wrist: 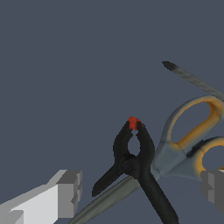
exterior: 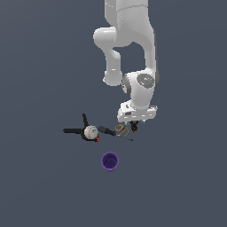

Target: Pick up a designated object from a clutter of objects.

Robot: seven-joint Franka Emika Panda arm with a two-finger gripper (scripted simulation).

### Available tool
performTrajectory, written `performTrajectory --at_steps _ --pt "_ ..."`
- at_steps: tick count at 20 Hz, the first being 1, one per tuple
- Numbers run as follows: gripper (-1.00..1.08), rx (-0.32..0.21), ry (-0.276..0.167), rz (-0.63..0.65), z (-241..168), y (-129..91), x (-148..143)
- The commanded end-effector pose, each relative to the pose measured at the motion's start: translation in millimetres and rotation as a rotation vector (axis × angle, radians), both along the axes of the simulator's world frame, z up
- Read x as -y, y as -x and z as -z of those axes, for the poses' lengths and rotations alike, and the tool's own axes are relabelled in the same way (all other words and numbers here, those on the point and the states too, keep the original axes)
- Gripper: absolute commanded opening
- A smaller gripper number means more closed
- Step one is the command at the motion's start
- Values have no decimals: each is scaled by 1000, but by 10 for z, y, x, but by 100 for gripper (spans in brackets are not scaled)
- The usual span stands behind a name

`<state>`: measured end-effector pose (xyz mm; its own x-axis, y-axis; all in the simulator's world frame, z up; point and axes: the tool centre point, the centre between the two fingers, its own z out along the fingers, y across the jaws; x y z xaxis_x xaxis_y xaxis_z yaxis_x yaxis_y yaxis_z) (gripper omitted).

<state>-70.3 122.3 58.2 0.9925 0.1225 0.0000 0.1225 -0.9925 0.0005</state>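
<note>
In the wrist view the gripper (wrist: 142,192) hangs low over the clutter with its fingers (wrist: 68,192) apart, one pad on each side of the tiny black spring clamp (wrist: 133,162), neither touching it. The clamp lies flat on the tabletop (wrist: 65,65) just beside the yellow-handled scissors (wrist: 192,135), its body against the scissors' grey shank, and one scissor blade seems to run beneath its handles. Its long axis runs from the two splayed handles nearest the camera to the red-orange tip (wrist: 134,123), which points away from the wrist. To do this step well, I judge the fingers should come straight down centred on the pivot and close across the narrow body, clear of the scissor loops, so only the clamp lifts. Farther off, in the exterior view, the baseball (exterior: 90,132) sits against the larger long-handled clamp (exterior: 75,131) toward that view's left, well apart from the gripper, and the purple cup (exterior: 110,161) stands alone beyond them.
</note>
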Motion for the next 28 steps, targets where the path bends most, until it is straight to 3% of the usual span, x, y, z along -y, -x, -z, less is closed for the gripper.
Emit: performTrajectory --at_steps 1,12,13,28 --pt "100 -1 0 -1 97 8 -2" --pt "100 0 0 -1 395 11 -5" --pt "-100 0 0 -1 395 11 -5" --pt "-100 7 1 12 279 1 69"
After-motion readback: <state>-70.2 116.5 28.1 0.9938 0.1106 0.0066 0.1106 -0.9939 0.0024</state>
